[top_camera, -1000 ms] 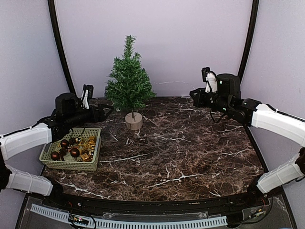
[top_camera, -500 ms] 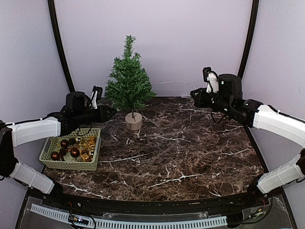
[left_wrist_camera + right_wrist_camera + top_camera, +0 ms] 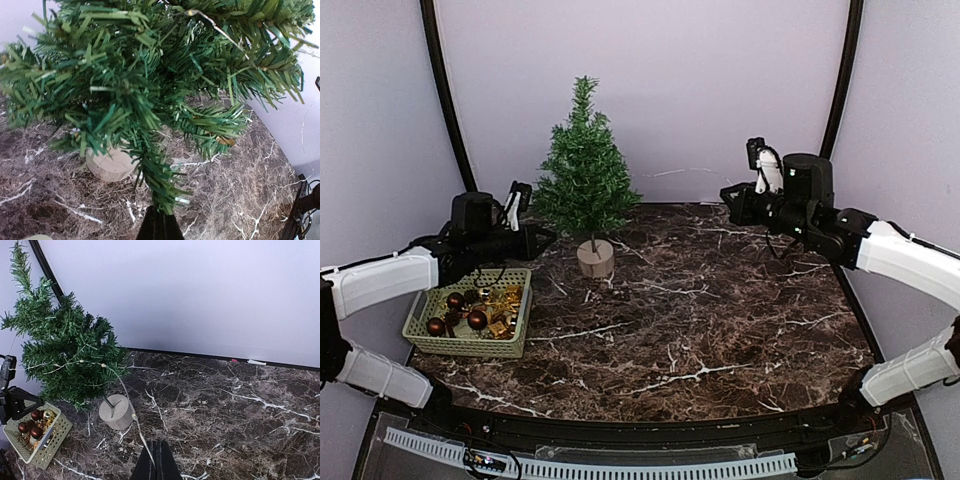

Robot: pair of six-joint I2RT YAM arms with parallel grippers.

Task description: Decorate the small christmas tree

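The left gripper (image 3: 156, 222) pinches a low branch (image 3: 150, 185) of the small christmas tree (image 3: 582, 180), probably to steady it. The right gripper (image 3: 156, 460) pinches a thin light string (image 3: 131, 412) from it.

The small christmas tree (image 3: 150, 75) fills most of the frame, its bristly dark-green needles spreading above and to both sides of the round pale wooden base (image 3: 110, 162). Just right of the base one branch (image 3: 152, 175) droops to the bottom edge, its tip pinched between the closed dark fingers of the left gripper (image 3: 159, 222). High up and right of the base a thin pale wire (image 3: 217, 27) crosses the needles. The base stands on a dark marble table (image 3: 50, 210) with white veins, and far to its right is a black cable (image 3: 305, 200)
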